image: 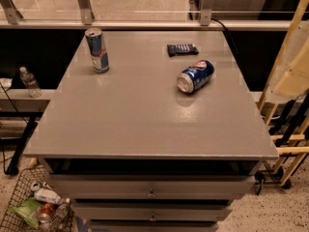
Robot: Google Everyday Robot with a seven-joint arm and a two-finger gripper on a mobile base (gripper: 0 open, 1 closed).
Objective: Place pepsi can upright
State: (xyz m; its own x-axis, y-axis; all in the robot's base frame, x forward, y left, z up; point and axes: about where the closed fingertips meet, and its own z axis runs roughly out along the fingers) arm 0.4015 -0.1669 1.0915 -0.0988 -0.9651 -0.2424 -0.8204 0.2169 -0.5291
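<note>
The pepsi can [195,76] is dark blue with a red-white-blue logo. It lies on its side on the grey table top [140,115], right of centre toward the back, with its silver end facing front-left. A taller, slim blue-and-silver can [97,50] stands upright at the back left. The gripper is partly in view at the right edge.
A small dark snack packet [182,49] lies near the back edge, behind the pepsi can. The table has drawers [150,187] below its front edge. A wire basket of trash [34,204] sits on the floor at front left. Yellow ladder frames [285,105] stand to the right. A water bottle [30,81] is on a ledge at left.
</note>
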